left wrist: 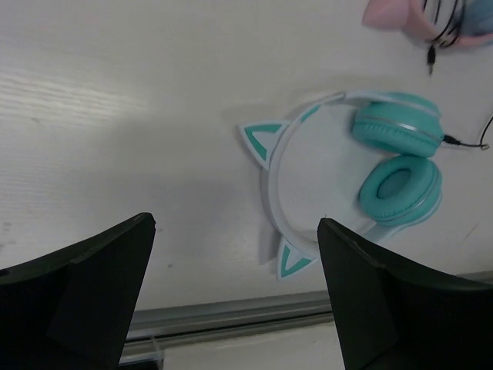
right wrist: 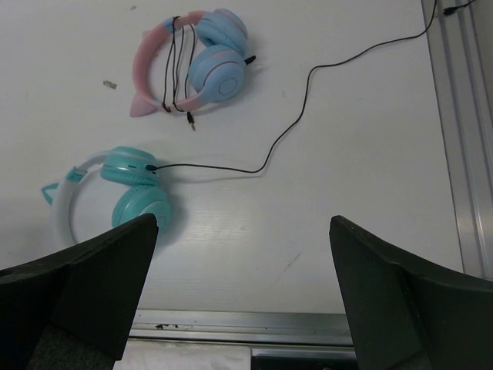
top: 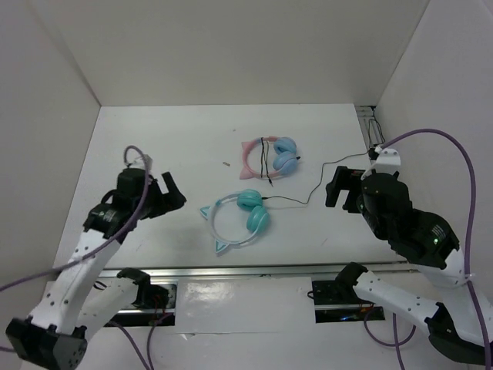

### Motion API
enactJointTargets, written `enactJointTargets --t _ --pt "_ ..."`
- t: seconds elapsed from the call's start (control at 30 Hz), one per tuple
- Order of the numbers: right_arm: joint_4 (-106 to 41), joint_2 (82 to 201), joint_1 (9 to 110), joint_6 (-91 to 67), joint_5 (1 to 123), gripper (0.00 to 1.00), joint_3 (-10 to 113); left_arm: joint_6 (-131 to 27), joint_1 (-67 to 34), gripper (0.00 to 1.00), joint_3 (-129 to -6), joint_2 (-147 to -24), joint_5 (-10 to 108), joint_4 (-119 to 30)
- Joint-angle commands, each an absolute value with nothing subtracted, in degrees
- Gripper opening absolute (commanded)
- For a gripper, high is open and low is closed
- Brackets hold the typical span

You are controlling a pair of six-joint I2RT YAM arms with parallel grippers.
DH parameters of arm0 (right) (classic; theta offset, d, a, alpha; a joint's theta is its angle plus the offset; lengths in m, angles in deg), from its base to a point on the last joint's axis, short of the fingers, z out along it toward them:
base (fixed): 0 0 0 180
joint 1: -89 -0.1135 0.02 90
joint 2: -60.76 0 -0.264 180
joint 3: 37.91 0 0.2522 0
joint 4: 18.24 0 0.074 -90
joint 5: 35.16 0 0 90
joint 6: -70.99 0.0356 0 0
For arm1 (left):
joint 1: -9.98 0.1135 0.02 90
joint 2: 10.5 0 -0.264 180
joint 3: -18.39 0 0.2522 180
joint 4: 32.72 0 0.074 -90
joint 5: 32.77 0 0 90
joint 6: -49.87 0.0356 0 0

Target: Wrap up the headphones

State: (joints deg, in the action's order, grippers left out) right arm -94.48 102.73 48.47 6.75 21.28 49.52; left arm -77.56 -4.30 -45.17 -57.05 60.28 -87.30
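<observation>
Teal headphones (top: 235,220) lie mid table (top: 154,139); I lose their cable (right wrist: 216,168) at the rail (right wrist: 454,154), 2 o'clock. Left gripper (top: 174,195) at 9 and right gripper (top: 336,190) at 3 gape wide, holding nothing.

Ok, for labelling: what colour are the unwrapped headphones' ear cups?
Teal ear cups; left wrist view.

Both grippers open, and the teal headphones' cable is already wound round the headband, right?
The right wrist view shows the teal headphones with their black cable trailing loose across the table, not wound. Left gripper and right gripper are open.
</observation>
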Motion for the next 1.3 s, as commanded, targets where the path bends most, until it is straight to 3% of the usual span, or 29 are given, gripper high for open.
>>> enactJointTargets --t 0.0,0.27,0.67,0.73,0.77,0.93,0.97,1.0,1.03,1.1,1.27 --pt "-88.61 102.86 48.14 5.69 23.54 1.0 48.45 -85.99 -12.14 1.0 -38.45 -63.57 60.47 -74.8" --pt "-88.6 103.38 48.14 5.69 25.22 1.0 46.78 -102.15 -30.51 1.0 -38.17 -82.82 70.58 -68.89" --pt "-87.55 101.1 48.14 4.63 28.64 1.0 45.72 -112.81 -35.63 0.88 -39.5 -92.77 81.84 -74.87" --pt "-86.93 101.1 48.14 4.63 29.35 1.0 45.02 -112.81 -35.63 0.79 -39.49 -95.13 81.84 -74.87" --pt "-86.32 100.58 48.14 4.63 30.14 1.0 45.02 -113.33 -35.63 0.68 -40.19 -95.92 81.84 -74.87" --pt "-86.32 100.57 48.14 4.63 31.29 1.0 45.02 -113.87 -35.63 0.55 -39.15 -99.62 81.84 -73.99" --pt "-86.32 100.05 48.14 4.63 31.29 1.0 45.02 -113.87 -35.63 0.49 -39.14 -100.93 81.84 -73.47" --pt "-86.32 100.04 48.14 4.63 31.29 1.0 45.02 -113.87 -35.63 0.39 -39.14 -101.55 81.14 -73.46" --pt "-86.32 100.04 48.14 4.63 31.9 1.0 45.02 -113.87 -35.63 0.19 -39.14 -101.56 81.14 -73.46" --pt "-85.18 99.52 48.14 4.63 32.42 1.0 45.02 -113.87 -36.24 0.02 -39.75 -101.39 80.62 -75.47" --pt "-77.29 97.42 48.14 2.09 39.96 1.0 40.29 -115.02 -38.62 0.0 -47.11 -92.09 87.89 -93.27"
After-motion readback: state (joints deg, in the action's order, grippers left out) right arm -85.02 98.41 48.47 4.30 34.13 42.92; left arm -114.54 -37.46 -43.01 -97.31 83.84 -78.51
